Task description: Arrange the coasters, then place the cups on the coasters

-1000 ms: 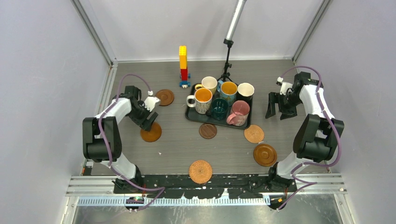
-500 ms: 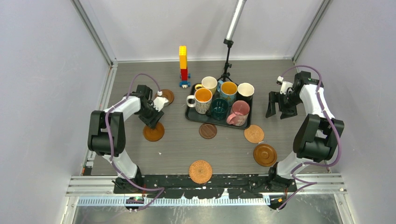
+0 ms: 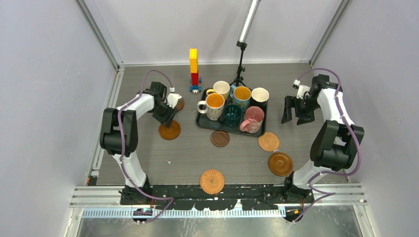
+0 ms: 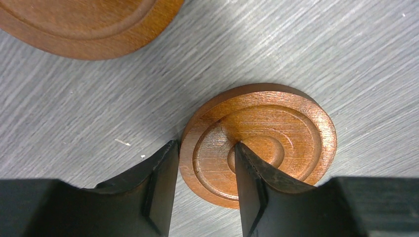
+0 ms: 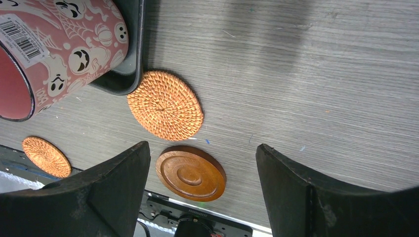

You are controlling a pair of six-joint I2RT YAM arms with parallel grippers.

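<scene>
Grey tabletop (image 3: 148, 165): the glossy brown coaster (image 3: 169, 131) has slid nearer the black tray (image 3: 199, 122), lying left of it. Left gripper (image 4: 205, 153) has narrowed, one finger at its rim and the other over its face; right gripper (image 3: 292, 120) gapes empty.

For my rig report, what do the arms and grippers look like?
The left arm and right arm have white links, black joints and looping purple cables. The left gripper and right gripper each carry two matte black wedge fingers.

The left end effector (image 3: 167, 123) meets a brown coaster (image 3: 170, 133).
</scene>
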